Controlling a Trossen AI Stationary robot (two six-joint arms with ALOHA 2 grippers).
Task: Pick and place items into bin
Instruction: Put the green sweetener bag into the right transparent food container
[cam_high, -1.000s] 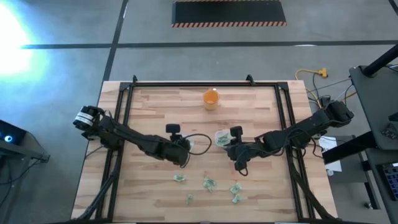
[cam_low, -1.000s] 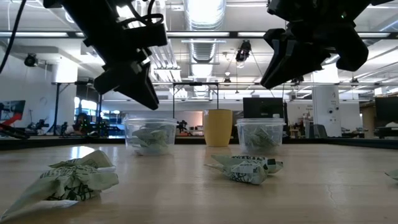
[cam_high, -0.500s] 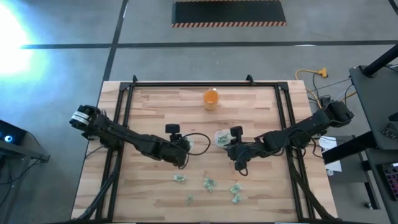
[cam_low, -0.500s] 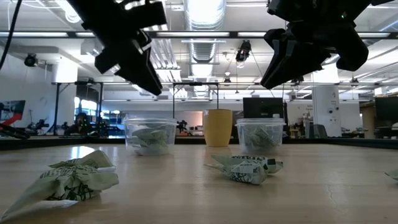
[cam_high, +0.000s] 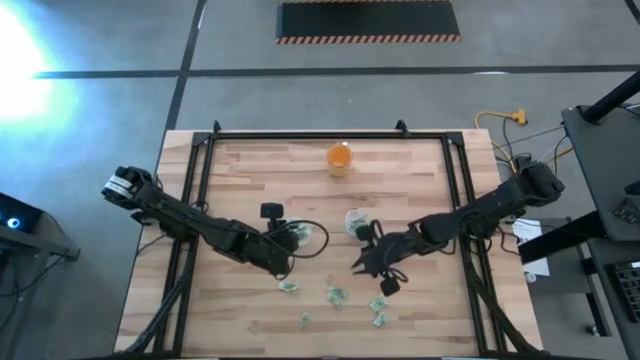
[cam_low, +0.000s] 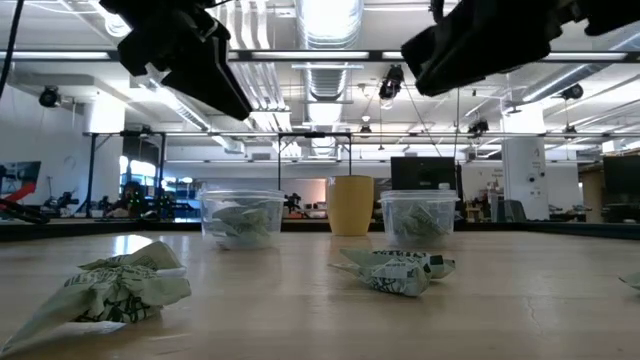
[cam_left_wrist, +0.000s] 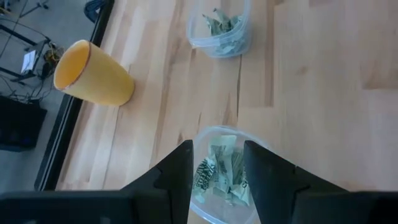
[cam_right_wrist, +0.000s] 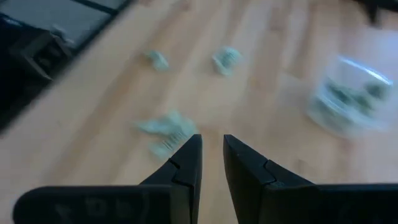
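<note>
Right arm lining up on a loose crumpled piece

Nearest, five wrinkly pieces lie loose; right gripper, jaws narrow and empty, should centre over one; left gripper, wide and empty, hangs above its tub

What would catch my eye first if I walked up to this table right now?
Probably the two dark arms reaching in from either side over the wooden table, the left gripper open above a clear tub of crumpled greenish paper pieces. Next, the bright orange cup at the far edge, and a scatter of loose paper pieces near the front, close to the right gripper.
</note>
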